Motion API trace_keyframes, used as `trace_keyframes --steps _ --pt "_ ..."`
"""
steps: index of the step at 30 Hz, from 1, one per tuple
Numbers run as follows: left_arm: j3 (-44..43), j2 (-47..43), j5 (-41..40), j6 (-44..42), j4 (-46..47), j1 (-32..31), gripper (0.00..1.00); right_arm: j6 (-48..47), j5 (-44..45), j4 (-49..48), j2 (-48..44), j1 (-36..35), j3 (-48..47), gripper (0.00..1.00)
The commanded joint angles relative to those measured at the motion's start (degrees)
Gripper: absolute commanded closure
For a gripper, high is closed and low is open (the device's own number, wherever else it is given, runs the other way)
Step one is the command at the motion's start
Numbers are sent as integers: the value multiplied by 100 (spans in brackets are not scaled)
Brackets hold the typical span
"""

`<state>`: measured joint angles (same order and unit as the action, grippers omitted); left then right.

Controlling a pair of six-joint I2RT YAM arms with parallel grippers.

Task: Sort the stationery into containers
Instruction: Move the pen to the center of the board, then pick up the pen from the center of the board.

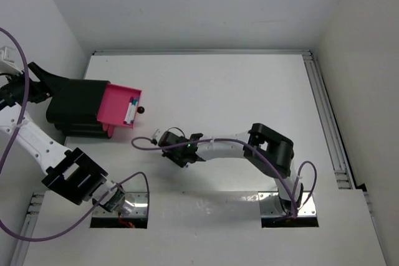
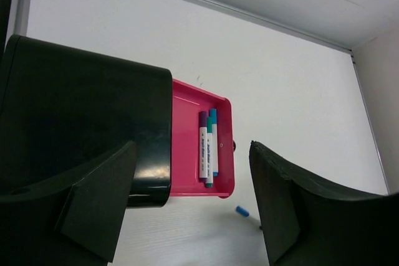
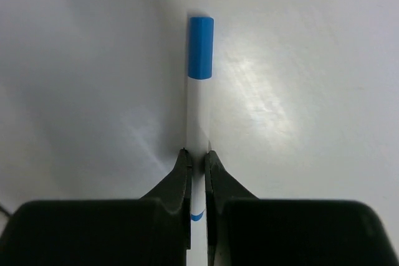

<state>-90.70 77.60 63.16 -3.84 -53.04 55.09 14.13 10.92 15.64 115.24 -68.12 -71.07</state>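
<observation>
The magenta-pink tray (image 1: 112, 103) is a drawer pulled out of the right end of the black box (image 1: 75, 107) at the far left. It holds a few white pens (image 1: 131, 109) with purple, teal and blue ends. In the left wrist view the tray (image 2: 187, 154), its pens (image 2: 207, 147) and the box (image 2: 75, 104) lie ahead. My left gripper (image 1: 53, 85) hovers over the box, open and empty (image 2: 190, 216). My right gripper (image 1: 167, 142) is shut on a white pen (image 3: 198, 110) with a blue cap (image 3: 201, 48), low over the table. That cap also shows in the left wrist view (image 2: 242, 211).
A small black knob (image 1: 141, 110) sits at the tray's right side. A metal rail (image 1: 324, 110) runs along the table's right edge. White walls close in the table at the left, back and right. Purple cables loop off both arms.
</observation>
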Motion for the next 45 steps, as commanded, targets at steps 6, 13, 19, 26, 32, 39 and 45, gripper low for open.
trace_keyframes --steps 6,13,19,26,32,39,45 --pt "69 -412 -242 -425 171 -454 22 924 -538 1644 701 1353 -346 100" --pt "175 -571 -822 -801 110 -1412 22 715 -529 2073 1026 2012 -934 96" --pt "210 -509 -1736 -1101 -286 -2642 22 319 -1030 2777 1606 2382 -1664 85" --pt "1051 -798 -2158 -760 82 -3829 22 134 -1021 2857 1809 2479 -1779 75" --pt "1940 -1177 -2352 -268 987 -4734 23 151 -951 2822 1844 2479 -1744 100" --pt "3355 -1283 -1816 812 2390 -5868 24 388 -1302 2172 940 2882 -955 100" --pt "4296 -1459 -2228 2158 4177 -6572 27 415 -1979 1627 -36 3243 -425 100"
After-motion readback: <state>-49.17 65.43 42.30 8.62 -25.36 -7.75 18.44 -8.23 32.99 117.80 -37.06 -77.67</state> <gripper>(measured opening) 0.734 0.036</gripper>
